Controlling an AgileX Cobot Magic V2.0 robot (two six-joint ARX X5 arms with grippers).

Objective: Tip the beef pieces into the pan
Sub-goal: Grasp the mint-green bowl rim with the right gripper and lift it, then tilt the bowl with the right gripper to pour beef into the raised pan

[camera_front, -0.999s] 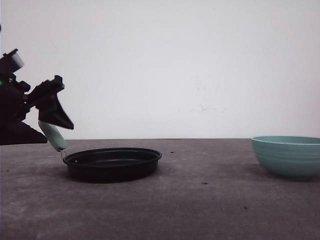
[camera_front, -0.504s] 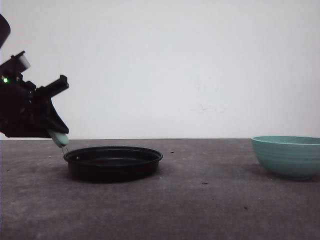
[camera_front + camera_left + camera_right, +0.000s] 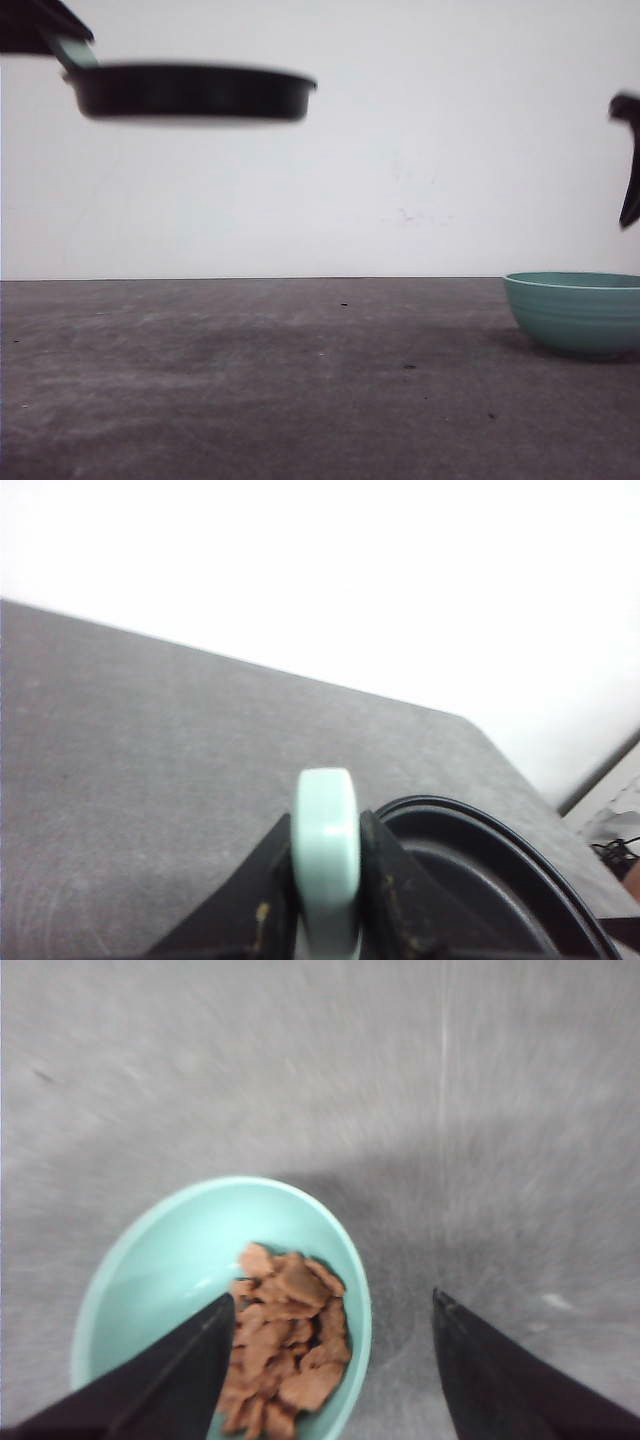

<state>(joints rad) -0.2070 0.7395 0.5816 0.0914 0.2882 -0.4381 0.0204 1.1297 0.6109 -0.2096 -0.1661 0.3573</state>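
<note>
The left gripper [image 3: 325, 920] clamps the pan [image 3: 190, 92] by its mint handle [image 3: 326, 860], holding it level, high above the table [image 3: 250, 380]. The right gripper [image 3: 330, 1360] hangs spread apart above the teal bowl [image 3: 150, 1260] containing the beef pieces [image 3: 285, 1345].

A plain white wall [image 3: 400, 150] stood behind a dark grey table [image 3: 300, 400], meeting it along a straight horizontal line. The tabletop was matte, mottled and flecked with small dark specks, and soft, even light fell across it, casting faint shadows.
</note>
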